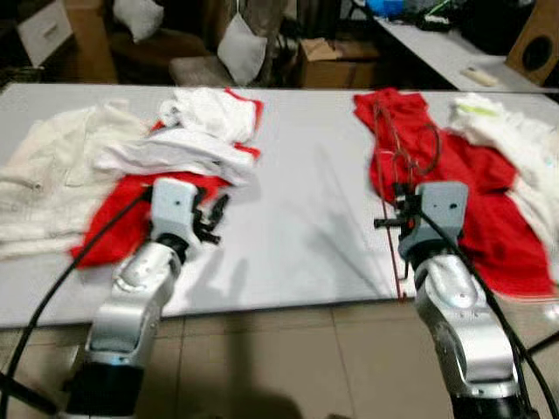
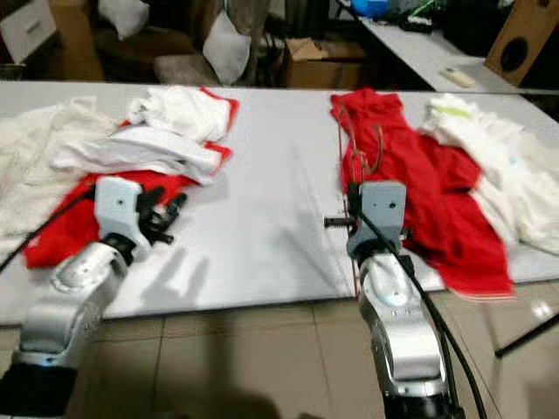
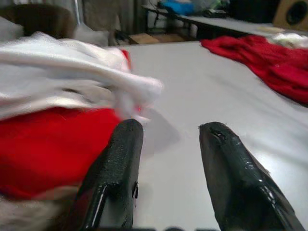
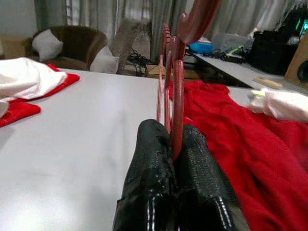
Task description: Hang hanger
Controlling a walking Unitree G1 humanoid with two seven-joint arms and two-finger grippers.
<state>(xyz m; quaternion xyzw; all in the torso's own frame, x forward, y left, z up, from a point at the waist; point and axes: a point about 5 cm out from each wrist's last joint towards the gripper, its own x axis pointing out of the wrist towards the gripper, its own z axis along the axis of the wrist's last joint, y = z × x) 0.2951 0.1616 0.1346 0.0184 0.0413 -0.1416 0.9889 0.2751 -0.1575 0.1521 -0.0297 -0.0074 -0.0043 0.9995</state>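
A thin red wire hanger (image 1: 401,266) runs from the red garment (image 1: 454,188) on the white table (image 1: 306,218) down past the table's front edge. My right gripper (image 1: 395,209) is shut on the hanger. In the right wrist view its red wires (image 4: 175,96) rise from between the closed fingers (image 4: 149,159). My left gripper (image 1: 212,216) hovers open over the table beside a pile of red and white clothes (image 1: 196,144). In the left wrist view its fingers (image 3: 120,163) stand apart with bare table between them.
A cream garment (image 1: 48,170) lies at the table's left end and white clothes (image 1: 515,140) at its right end. Behind the table are pillows (image 1: 240,48), a cardboard box (image 1: 323,61), a side table (image 1: 437,48) and a speaker (image 1: 534,39). Tiled floor (image 1: 288,358) lies in front.
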